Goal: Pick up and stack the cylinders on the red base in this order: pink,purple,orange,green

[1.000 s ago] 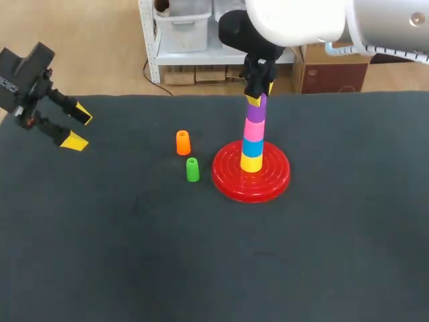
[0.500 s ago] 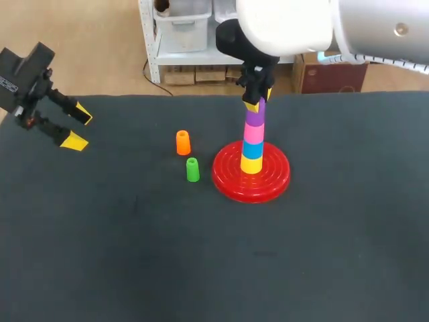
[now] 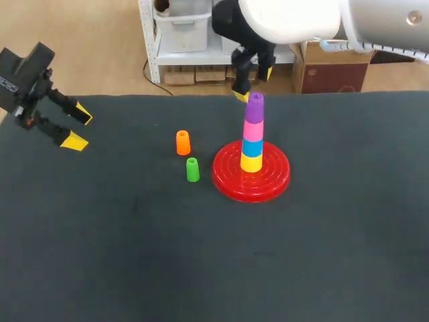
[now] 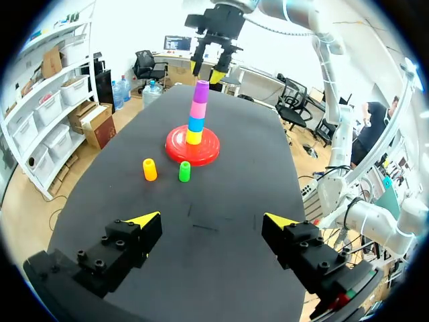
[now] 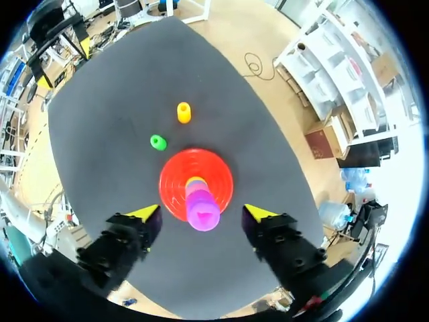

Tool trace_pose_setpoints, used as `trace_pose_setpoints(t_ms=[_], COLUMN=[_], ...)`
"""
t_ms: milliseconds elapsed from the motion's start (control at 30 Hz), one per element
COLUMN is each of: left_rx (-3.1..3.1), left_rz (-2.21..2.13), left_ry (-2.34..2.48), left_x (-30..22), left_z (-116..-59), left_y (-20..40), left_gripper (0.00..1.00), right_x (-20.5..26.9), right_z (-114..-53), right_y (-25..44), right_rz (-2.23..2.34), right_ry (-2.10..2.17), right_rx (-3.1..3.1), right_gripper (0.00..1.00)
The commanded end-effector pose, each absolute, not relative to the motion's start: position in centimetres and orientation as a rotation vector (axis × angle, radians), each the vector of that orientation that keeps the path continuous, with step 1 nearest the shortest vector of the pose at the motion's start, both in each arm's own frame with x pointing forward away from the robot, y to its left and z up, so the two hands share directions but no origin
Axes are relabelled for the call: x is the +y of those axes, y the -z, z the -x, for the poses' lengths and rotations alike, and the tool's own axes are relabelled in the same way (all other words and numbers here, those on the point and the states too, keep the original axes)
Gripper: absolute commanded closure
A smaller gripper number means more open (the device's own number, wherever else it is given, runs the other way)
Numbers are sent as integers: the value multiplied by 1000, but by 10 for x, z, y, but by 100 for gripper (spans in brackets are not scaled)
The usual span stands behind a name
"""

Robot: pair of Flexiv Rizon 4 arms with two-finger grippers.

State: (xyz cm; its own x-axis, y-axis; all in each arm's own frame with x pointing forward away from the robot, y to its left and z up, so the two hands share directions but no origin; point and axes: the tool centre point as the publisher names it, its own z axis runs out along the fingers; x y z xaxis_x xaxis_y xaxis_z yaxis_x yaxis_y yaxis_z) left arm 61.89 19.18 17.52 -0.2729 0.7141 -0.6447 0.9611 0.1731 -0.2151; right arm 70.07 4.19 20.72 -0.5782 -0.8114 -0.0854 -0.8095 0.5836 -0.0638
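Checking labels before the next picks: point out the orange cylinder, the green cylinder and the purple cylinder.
orange cylinder (image 3: 183, 143), head view, middle of its side wall.
green cylinder (image 3: 192, 170), head view, middle of its side wall.
purple cylinder (image 3: 254, 108), head view, middle of its side wall.

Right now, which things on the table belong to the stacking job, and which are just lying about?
Job: red base; pink cylinder and purple cylinder, already stacked; orange cylinder and green cylinder, standing loose beside the base.
Not in the order: yellow cylinder and blue cylinder, under the pink one.
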Motion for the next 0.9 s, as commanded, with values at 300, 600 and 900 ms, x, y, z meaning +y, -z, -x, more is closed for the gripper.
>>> trace_pose_setpoints(t_ms=[300,600,900], left_rx=[2058,2058,2058], left_rz=[-1582,-1582,-1582], left_ry=[843,843,843], left_x=[192,192,192], left_z=[-619,-619,-619], left_y=[-174,-174,-174], left_gripper=[0,0,0], right_x=[134,173,180], right_z=[-731,-759,-774], right_y=[-185,-134,-95], right_rz=[1302,1277,1366], right_ry=[19,-22,6], right_rx=[2748,2819,2784], right_gripper=[0,0,0])
